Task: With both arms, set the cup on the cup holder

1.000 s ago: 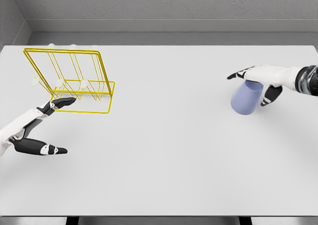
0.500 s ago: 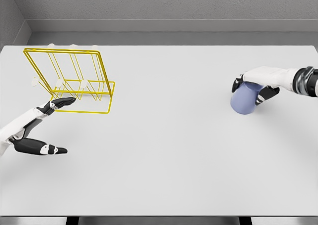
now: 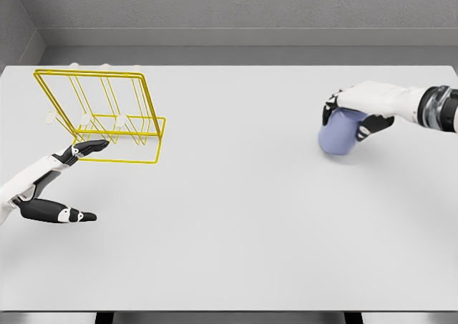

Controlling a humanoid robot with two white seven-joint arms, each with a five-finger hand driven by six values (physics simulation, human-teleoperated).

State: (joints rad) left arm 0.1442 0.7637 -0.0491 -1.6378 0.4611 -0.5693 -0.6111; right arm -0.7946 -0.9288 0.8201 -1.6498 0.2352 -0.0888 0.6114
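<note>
A wide white table with a smooth, matte top fills almost the whole view. Behind its far edge stands a grey wall with a rough, concrete-like texture, and a second grey wall meets it in the left corner.

On the right side of the table is the cup, pale blue-violet, smooth and slightly tapered, held roughly upright with its wide end toward the table. The right hand comes in from the right edge and sits over the upper part of the cup; its dark fingers are curled around the cup on both sides, so the hand is grasping it. The hand has a white shell with black finger segments, and the wrist shows a dark ring with a metallic band.

At the far left stands the cup holder, a rack of thin yellow wire with a rectangular base and a tall leaning frame, with several pale pegs inside it. It is well apart from the cup.

The left hand rests low at the left, just in front of the rack, with fingers stretched out and spread, holding nothing.
</note>
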